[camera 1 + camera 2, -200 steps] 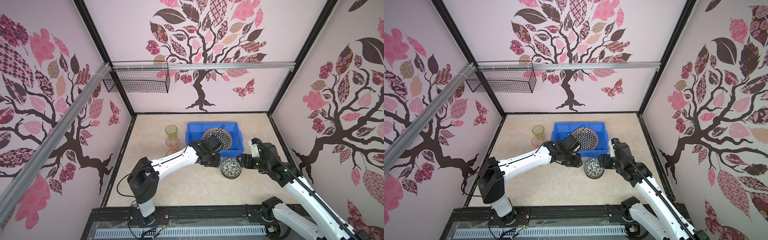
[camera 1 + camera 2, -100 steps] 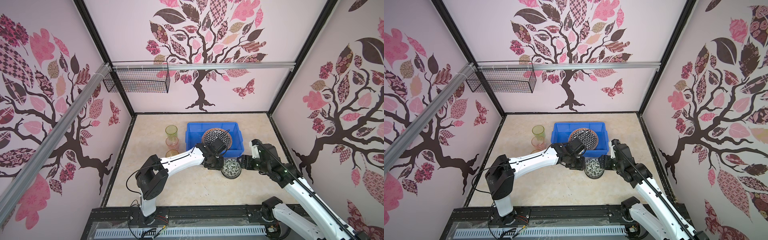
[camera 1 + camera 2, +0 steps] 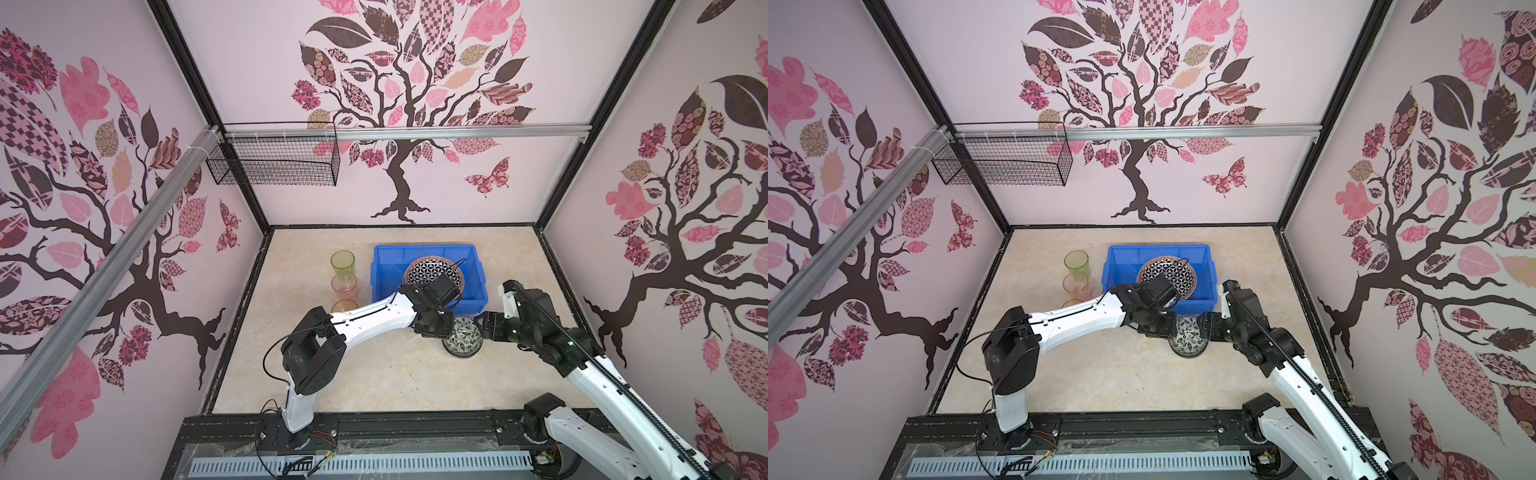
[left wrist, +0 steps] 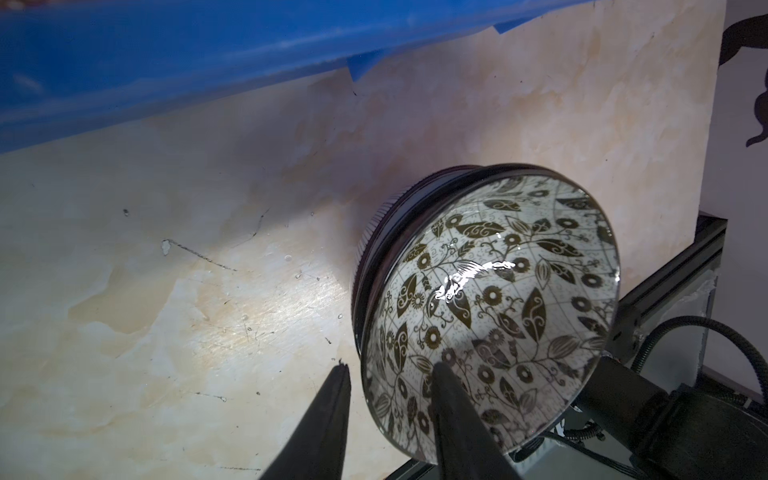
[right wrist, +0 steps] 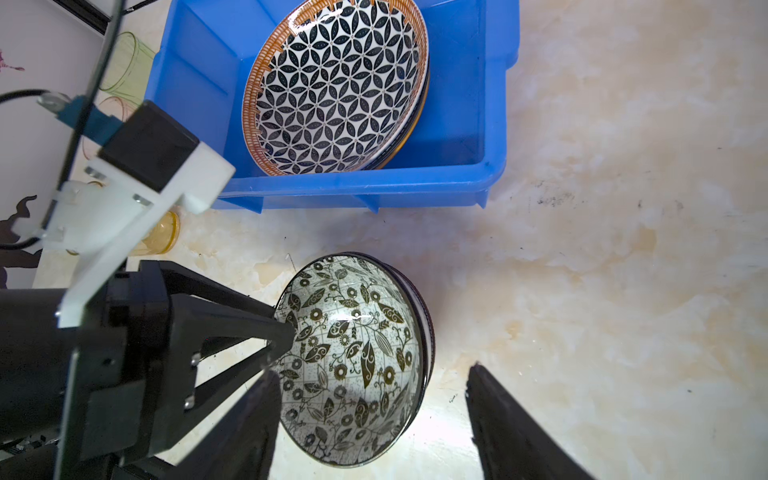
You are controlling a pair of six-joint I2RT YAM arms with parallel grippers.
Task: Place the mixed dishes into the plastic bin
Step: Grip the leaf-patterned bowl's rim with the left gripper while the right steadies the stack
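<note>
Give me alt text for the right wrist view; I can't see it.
A floral bowl, stacked on a second bowl, sits on the beige table with the left gripper at its rim and the open right gripper framing it. Beyond, the blue bin holds a geometric plate atop others; a green tumbler and an amber tumbler show beside it.

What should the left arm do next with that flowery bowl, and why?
Probably close the left tool on the rim of the floral bowl: one finger sits inside the bowl and one outside, with a gap showing, so nothing is gripped yet. It stands outside the blue bin.
</note>
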